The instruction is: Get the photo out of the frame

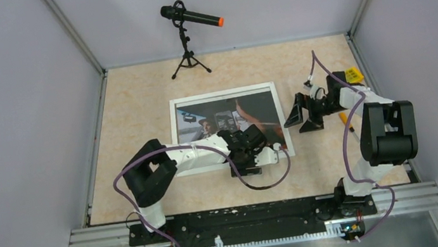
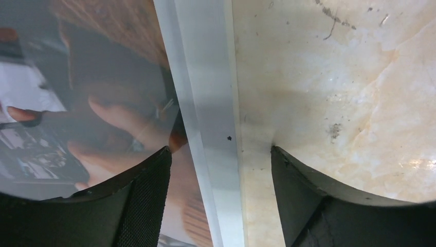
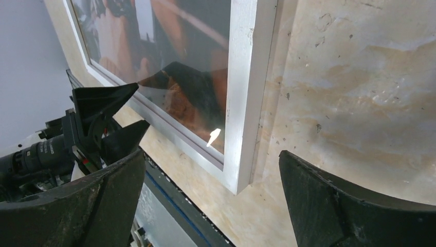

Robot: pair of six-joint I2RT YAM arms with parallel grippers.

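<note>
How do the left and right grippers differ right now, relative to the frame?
The left gripper hangs over the frame, jaws straddling its white rim, with the photo on one side and the table on the other. The right gripper sits off the frame's right side, over the table. The left gripper points down at the rim; the right gripper points sideways toward the frame. Both have open jaws and hold nothing.

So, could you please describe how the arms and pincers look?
The left arm and right arm have white links and black joints, each trailed by a lilac cable. The left pincer and right pincer have black, wedge-shaped fingers.
</note>
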